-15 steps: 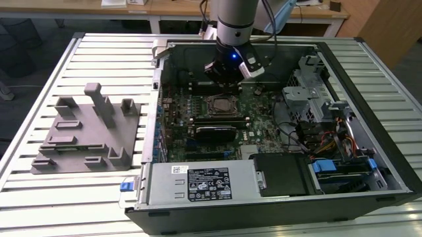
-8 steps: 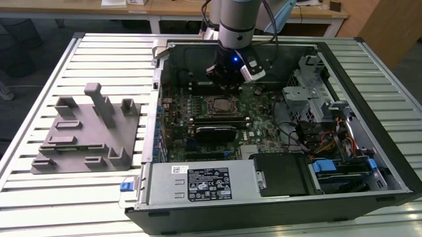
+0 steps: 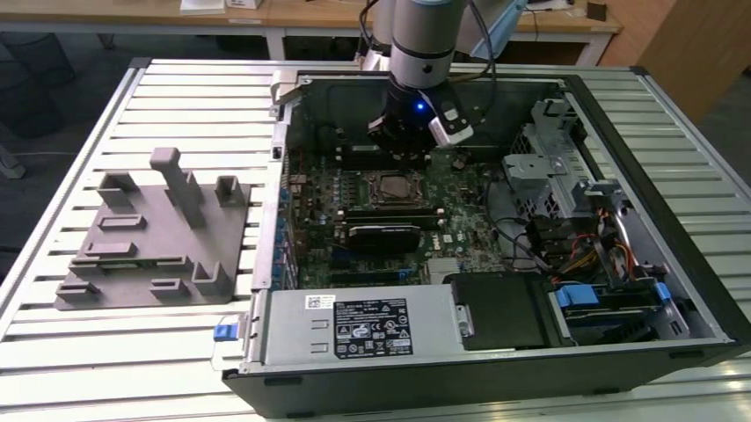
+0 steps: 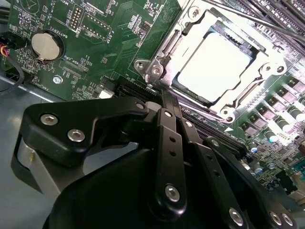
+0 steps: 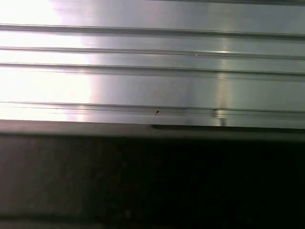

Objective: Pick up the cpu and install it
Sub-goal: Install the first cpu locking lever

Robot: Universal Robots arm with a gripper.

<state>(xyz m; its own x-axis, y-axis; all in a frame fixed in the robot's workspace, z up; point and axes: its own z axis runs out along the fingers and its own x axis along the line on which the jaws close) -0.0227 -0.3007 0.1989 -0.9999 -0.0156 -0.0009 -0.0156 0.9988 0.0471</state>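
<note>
Cpu [image 4: 213, 67] showing pale, smooth metal top, glaring bright under light. Socket frame [image 4: 164, 52] gleaming as polished metal. Motherboard [image 4: 109, 43] looking green, semi-gloss. Gripper [image 4: 164, 102] links appearing matt black with shiny screws. Table [image 3: 176, 105] showing ribbed, brushed aluminium; holder block [image 3: 153, 237] — dull grey plastic.

Open room above cpu [image 4: 215, 67]; case walls [image 3: 281, 176] around.

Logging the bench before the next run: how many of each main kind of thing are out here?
Computer case: 1
Grey holder block: 1
Cpu, lying in the socket: 1
Coin battery: 1
Robot arm with gripper: 1
Total: 5
</note>
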